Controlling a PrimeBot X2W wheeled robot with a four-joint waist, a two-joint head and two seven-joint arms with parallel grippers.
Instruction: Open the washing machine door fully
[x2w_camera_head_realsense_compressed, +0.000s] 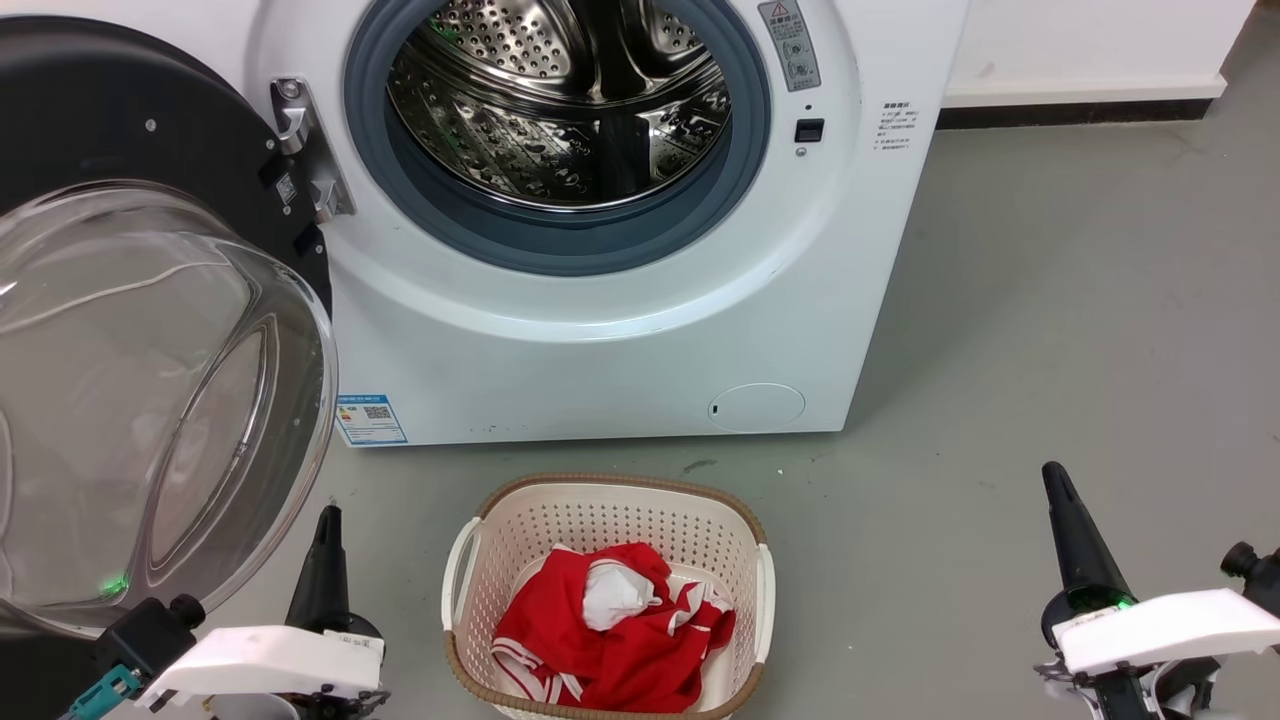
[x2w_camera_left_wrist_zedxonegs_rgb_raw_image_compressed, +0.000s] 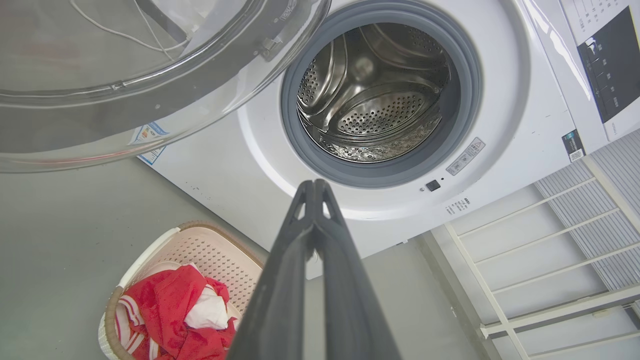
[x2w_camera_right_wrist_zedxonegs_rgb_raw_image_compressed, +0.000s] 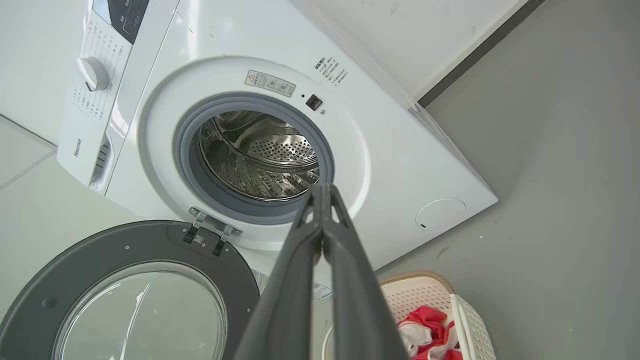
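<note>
Both grippers empty, door wide

The washing machine door is hanging wide open at the frame's left, hinged off the washing machine. Left gripper and right gripper, low in frame, are pressing their fingers together, gripping nothing. Opening is looking finished; any further swing is needing a rim push.

Washer door wide open, R gripper closed.
</note>
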